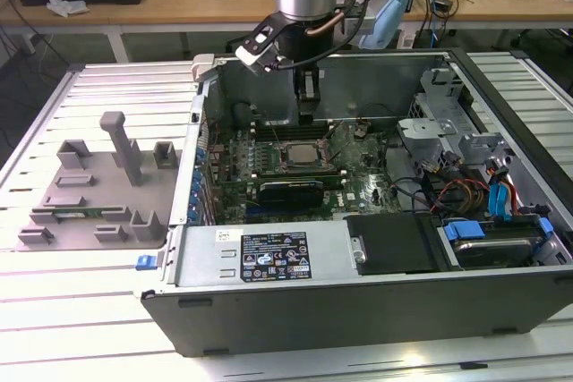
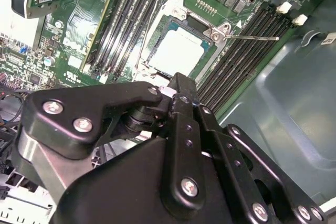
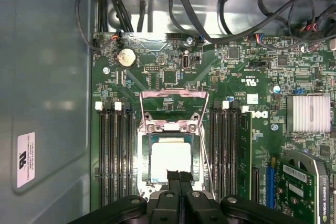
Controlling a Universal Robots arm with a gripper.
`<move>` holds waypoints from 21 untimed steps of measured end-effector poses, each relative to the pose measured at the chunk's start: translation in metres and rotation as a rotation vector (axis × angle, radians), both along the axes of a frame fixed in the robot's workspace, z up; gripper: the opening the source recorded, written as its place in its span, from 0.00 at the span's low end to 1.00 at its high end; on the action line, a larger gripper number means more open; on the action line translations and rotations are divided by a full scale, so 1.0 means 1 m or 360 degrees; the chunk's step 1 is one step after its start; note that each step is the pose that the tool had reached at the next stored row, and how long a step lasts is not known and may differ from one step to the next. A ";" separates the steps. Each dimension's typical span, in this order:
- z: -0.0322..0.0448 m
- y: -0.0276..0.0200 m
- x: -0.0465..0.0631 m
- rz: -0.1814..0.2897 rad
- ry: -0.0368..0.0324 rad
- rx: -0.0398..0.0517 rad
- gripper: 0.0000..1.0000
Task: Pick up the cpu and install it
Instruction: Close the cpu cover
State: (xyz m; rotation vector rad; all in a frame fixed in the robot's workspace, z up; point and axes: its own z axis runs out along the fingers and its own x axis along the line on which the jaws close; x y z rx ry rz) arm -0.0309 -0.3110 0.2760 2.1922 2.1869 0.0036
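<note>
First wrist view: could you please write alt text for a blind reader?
The cpu lies seated in the green motherboard, its metal socket frame swung open. The shut end effector is over one edge of the cpu.

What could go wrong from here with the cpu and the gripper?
The gripper hangs over the edge of the cpu, which lies in the socket; a push could tilt it and perhaps harm the contacts. The socket's frame stands open, so nothing clamps the cpu, and the gripper might catch the frame.
</note>
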 end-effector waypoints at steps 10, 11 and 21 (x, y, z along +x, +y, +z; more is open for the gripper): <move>0.0001 0.0000 0.000 0.0000 0.0000 -0.0002 0.11; 0.0002 0.0000 0.000 0.0000 0.0000 -0.0002 0.11; 0.0046 0.0000 0.008 0.0000 0.0000 -0.0002 0.11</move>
